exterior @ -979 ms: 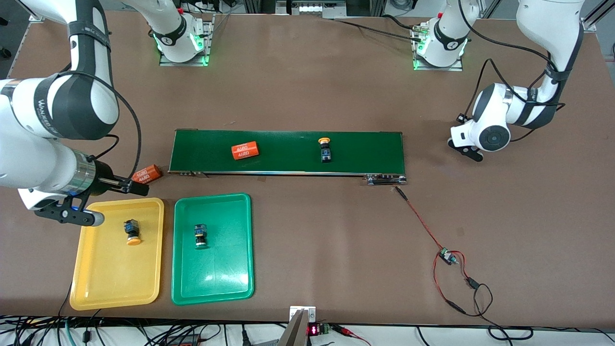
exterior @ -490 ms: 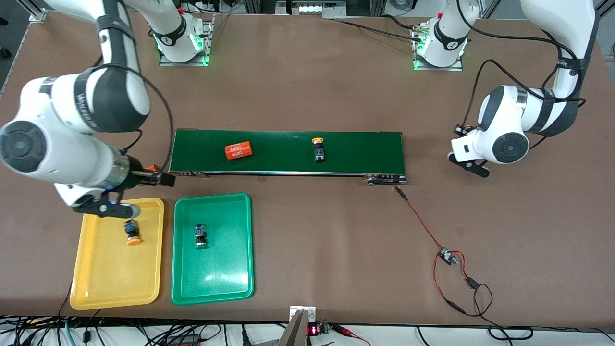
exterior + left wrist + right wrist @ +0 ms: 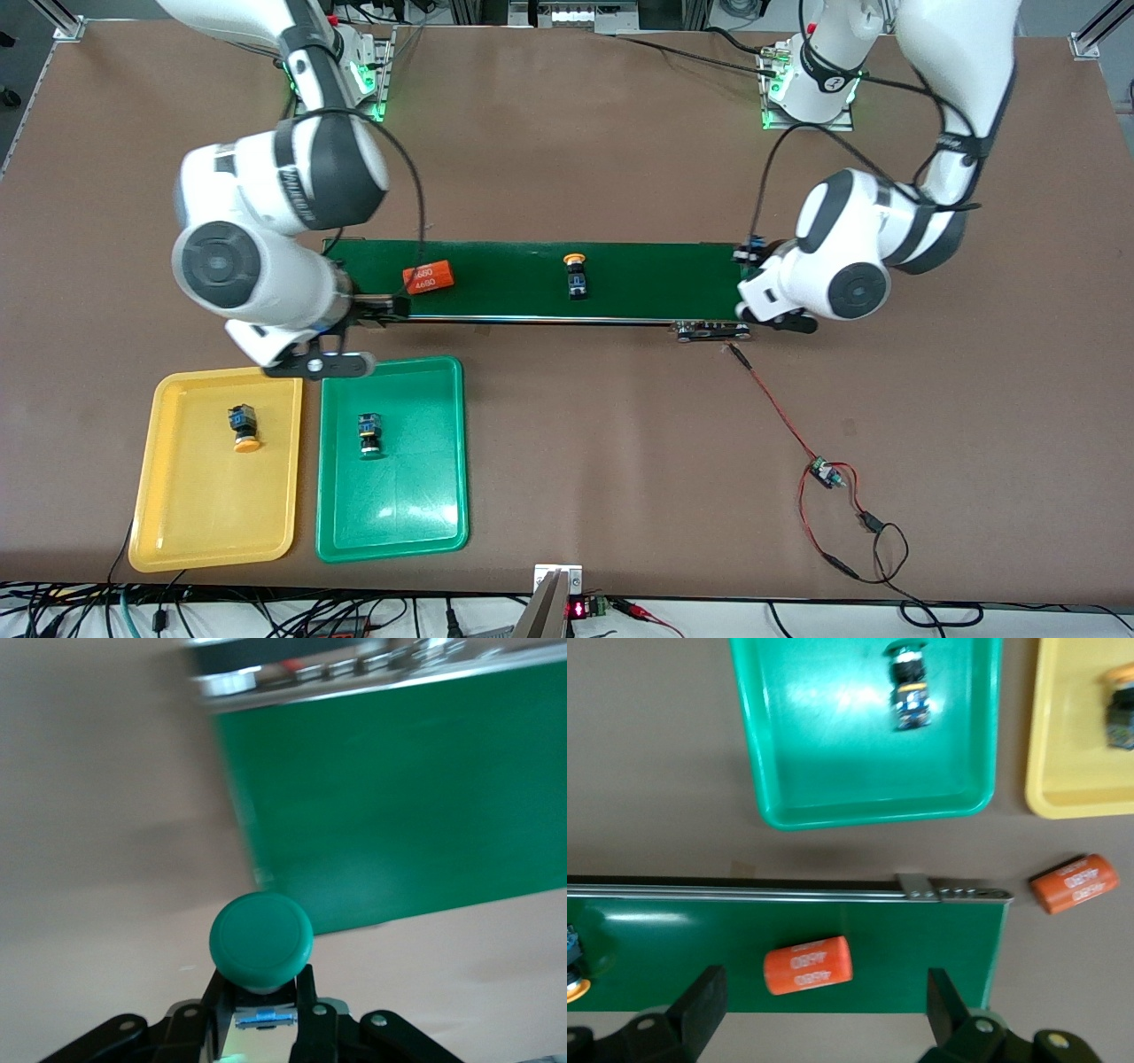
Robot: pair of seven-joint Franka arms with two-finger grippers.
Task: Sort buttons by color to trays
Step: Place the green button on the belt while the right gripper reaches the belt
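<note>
Over the three o'clock end of the long dark-green conveyor belt (image 3: pixel 656 275), taking the belt's middle as the dial in the front view, we see the left gripper (image 3: pixel 261 992) clamped on the black-and-blue body of a green-capped push-button switch (image 3: pixel 261 943), cap pointing back toward the wrist. Over the nine o'clock end hangs the right gripper (image 3: pixel 824 1001), its pincer spread wide and empty, above an orange cylinder printed "4680" (image 3: pixel 429 277) lying on the belt. A second orange cylinder (image 3: pixel 1075 883) lies on the table just off that end. Near the belt's centre a yellow-capped button (image 3: pixel 576 275) lies on its side. At seven o'clock sits the shallow green plastic tray (image 3: pixel 399 523) with one green-capped button (image 3: pixel 368 435) in it. At eight o'clock, beside it, the matching yellow tray (image 3: pixel 177 532) holds one orange-yellow-capped button (image 3: pixel 243 428). We judge the sort half done, and the step in hand to be setting the gripped green button down on the belt. That calls for a short move down, then a low release on the belt. The belt's yellow-capped button looks a fair pick for the open right gripper.
</note>
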